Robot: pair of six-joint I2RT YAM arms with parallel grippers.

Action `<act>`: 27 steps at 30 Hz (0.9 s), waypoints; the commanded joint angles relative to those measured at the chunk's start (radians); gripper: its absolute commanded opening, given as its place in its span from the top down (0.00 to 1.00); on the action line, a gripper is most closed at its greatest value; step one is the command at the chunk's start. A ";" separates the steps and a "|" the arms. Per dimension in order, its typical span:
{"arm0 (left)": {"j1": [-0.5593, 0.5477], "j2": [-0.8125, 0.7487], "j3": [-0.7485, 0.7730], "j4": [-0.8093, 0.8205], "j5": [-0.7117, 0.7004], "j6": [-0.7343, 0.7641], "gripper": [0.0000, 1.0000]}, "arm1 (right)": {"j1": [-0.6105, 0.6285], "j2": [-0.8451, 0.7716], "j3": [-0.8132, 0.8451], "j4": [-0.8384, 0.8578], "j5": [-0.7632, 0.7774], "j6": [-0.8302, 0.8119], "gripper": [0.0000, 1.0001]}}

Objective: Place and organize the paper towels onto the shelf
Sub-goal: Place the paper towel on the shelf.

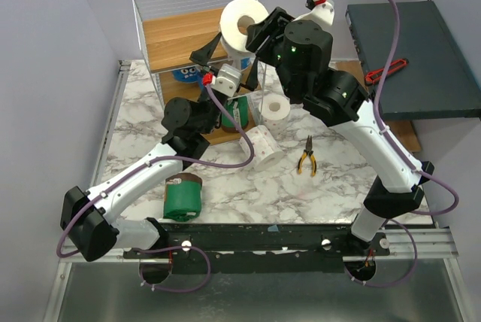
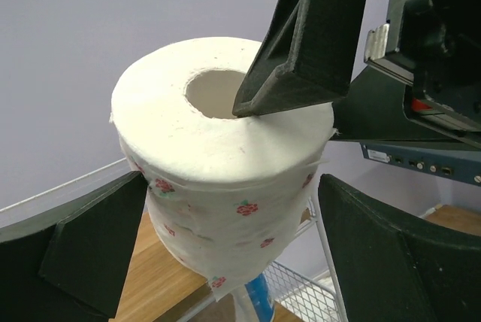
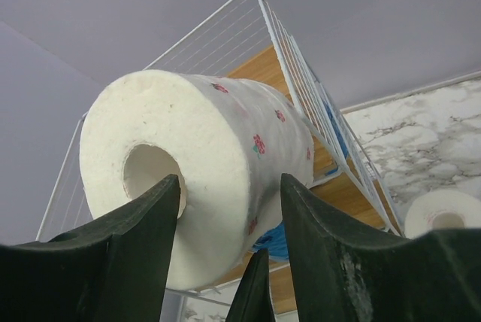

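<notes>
A white paper towel roll with red speckles [image 1: 240, 22] [image 2: 218, 164] [image 3: 210, 149] hangs at the top right corner of the shelf [image 1: 176, 32] [image 3: 248, 32]. My right gripper [image 1: 257, 32] [image 3: 225, 190] straddles the roll's wall, one finger at the hollow core, the other just outside, jaws parted. My left gripper [image 1: 222, 56] [image 2: 233, 186] is open wide, its fingers flanking the roll's sides from below. A blue-wrapped roll [image 1: 184, 75] sits on the middle tier and a green one [image 1: 239, 111] lower down.
On the marble table lie a green roll [image 1: 183, 195], a speckled roll [image 1: 261, 146], an upright white roll [image 1: 274, 109] and yellow-handled pliers [image 1: 306, 158]. A dark flat box [image 1: 413, 59] with a red-handled tool [image 1: 385, 72] sits at the right.
</notes>
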 commanded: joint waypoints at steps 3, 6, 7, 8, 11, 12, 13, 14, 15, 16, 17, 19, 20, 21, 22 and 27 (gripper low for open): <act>0.004 0.007 0.016 0.024 -0.042 0.006 0.01 | 0.003 0.004 -0.015 -0.007 -0.026 -0.035 0.37; 0.008 0.010 0.019 0.021 -0.043 0.004 0.01 | 0.003 0.002 -0.013 0.000 -0.023 -0.045 0.29; 0.008 0.011 0.022 0.019 -0.044 0.004 0.01 | 0.003 0.001 -0.010 0.000 -0.022 -0.048 0.26; 0.010 0.013 0.024 0.018 -0.046 0.005 0.01 | 0.003 0.001 -0.009 -0.001 -0.022 -0.050 0.24; 0.014 0.016 0.029 0.018 -0.054 0.004 0.01 | 0.004 -0.008 -0.008 0.000 -0.020 -0.052 0.18; 0.016 0.017 0.030 0.019 -0.058 0.005 0.01 | 0.003 -0.011 -0.008 0.001 -0.020 -0.052 0.17; 0.017 0.018 0.031 0.019 -0.062 0.004 0.01 | 0.003 -0.015 -0.008 0.000 -0.018 -0.052 0.16; 0.018 0.018 0.030 0.019 -0.063 0.004 0.01 | 0.003 -0.020 -0.010 0.004 -0.019 -0.052 0.16; 0.020 0.018 0.033 0.019 -0.063 0.003 0.01 | 0.003 -0.027 -0.017 0.011 -0.018 -0.056 0.15; 0.022 0.020 0.035 0.018 -0.064 0.005 0.01 | 0.004 -0.033 -0.026 0.025 -0.018 -0.059 0.15; 0.023 0.022 0.039 0.016 -0.064 0.005 0.01 | 0.003 -0.038 -0.029 0.031 -0.016 -0.063 0.15; 0.026 0.028 0.046 0.010 -0.068 0.005 0.01 | 0.003 -0.043 -0.028 0.037 -0.014 -0.067 0.14; 0.028 0.030 0.050 0.009 -0.072 0.005 0.01 | 0.003 -0.046 -0.028 0.040 -0.017 -0.067 0.14; 0.028 0.033 0.055 0.008 -0.079 0.005 0.01 | 0.003 -0.049 -0.031 0.046 -0.021 -0.066 0.14; 0.030 0.035 0.059 0.008 -0.084 0.004 0.01 | 0.003 -0.053 -0.034 0.051 -0.030 -0.065 0.14; 0.039 0.041 0.077 0.009 -0.106 0.001 0.01 | 0.003 -0.082 -0.054 0.070 -0.052 -0.043 0.13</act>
